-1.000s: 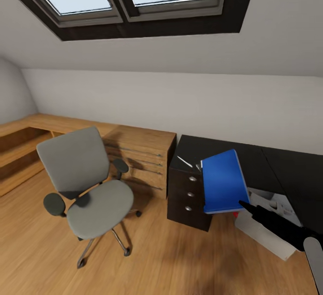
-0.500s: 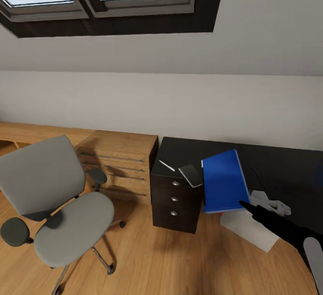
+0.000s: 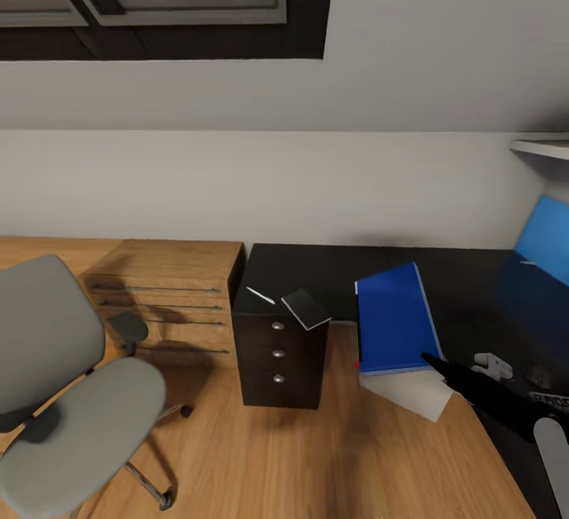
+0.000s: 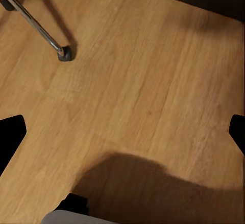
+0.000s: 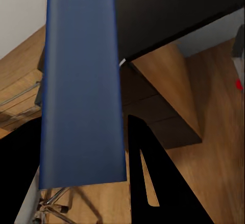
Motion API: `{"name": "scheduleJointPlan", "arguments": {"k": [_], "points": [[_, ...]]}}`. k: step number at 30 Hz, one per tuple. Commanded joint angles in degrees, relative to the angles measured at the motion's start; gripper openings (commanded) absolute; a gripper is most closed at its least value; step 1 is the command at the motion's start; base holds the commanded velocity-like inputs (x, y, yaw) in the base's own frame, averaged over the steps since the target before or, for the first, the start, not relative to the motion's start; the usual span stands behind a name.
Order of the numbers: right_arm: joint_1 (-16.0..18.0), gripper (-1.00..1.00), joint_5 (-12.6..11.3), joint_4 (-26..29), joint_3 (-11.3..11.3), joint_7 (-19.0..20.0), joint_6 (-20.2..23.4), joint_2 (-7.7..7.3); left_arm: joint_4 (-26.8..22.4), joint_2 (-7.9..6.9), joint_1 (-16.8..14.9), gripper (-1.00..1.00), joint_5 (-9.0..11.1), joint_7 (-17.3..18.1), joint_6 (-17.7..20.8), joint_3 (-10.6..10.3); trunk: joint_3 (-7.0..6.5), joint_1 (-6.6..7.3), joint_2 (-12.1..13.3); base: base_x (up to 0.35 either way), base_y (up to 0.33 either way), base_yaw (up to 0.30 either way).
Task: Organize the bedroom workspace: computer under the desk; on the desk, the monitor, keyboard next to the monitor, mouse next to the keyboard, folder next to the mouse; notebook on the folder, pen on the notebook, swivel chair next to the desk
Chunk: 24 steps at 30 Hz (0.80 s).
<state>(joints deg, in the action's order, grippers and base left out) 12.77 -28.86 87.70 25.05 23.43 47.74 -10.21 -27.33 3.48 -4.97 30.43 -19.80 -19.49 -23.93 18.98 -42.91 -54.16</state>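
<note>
My right gripper [image 3: 433, 361] is shut on the lower edge of the bright-blue folder [image 3: 394, 320], holding it in front of the black desk [image 3: 332, 270]. In the right wrist view the folder [image 5: 81, 81] stands between the black fingers [image 5: 148, 173]. A white pen [image 3: 259, 295] and the grey notebook [image 3: 307, 310] lie on the desk's drawer end. The light computer [image 3: 411, 393] peeks out beneath the folder. The grey swivel chair [image 3: 71, 393] stands apart on the floor at the left. My left gripper [image 4: 122, 134] hangs open over the wood floor near a chair castor [image 4: 64, 54].
A light-wood dresser [image 3: 166, 298] with bar handles stands against the wall between the chair and the desk's drawers [image 3: 276, 353]. The desk's blue back panel [image 3: 545, 238] rises at the far right. Wood floor [image 3: 316, 456] lies in front of the drawers.
The whole view has swung to the right: chair and dresser slid left in the picture and the blue back panel came in. The folder stays in my right gripper.
</note>
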Motion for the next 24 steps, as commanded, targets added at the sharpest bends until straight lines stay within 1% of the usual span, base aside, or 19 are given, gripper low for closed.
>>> {"name": "scheduleJointPlan", "arguments": {"k": [1,4,6,18,20,24], "points": [[0.07,-1.00,0.03,0.02,0.09,0.26,0.34,0.01,-0.01,-0.03,-0.05,1.00,0.45,-0.42,-0.29,-0.51,0.05,-0.01,-0.05,0.018,0.000,-0.297],[0.07,-1.00,0.03,0.02,0.07,0.23,0.34,0.01,-0.01,0.01,-0.04,1.00,0.38,-0.42,-0.29,-0.56,-0.02,-0.01,-0.05,0.079,0.000,-0.297],[0.07,-1.00,0.03,0.02,0.08,0.22,0.34,0.01,-0.01,0.03,-0.04,1.00,0.36,-0.42,-0.29,-0.58,-0.06,-0.01,-0.05,0.223,0.000,-0.297],[0.07,-1.00,0.03,0.02,0.09,0.13,0.36,0.01,0.02,0.03,-0.04,1.00,0.38,-0.42,-0.29,-0.59,-0.12,-0.01,-0.05,0.307,0.000,-0.295],[0.07,-1.00,0.03,0.02,0.09,0.17,0.36,0.01,0.06,0.02,-0.04,1.00,0.38,-0.42,-0.27,-0.59,-0.12,-0.01,-0.05,0.239,0.000,-0.148],[0.07,-1.00,0.03,-0.02,0.09,0.16,0.35,0.01,0.08,0.00,-0.05,1.00,0.42,-0.42,-0.23,-0.59,-0.12,-0.01,-0.05,0.197,0.000,-0.016]]}}
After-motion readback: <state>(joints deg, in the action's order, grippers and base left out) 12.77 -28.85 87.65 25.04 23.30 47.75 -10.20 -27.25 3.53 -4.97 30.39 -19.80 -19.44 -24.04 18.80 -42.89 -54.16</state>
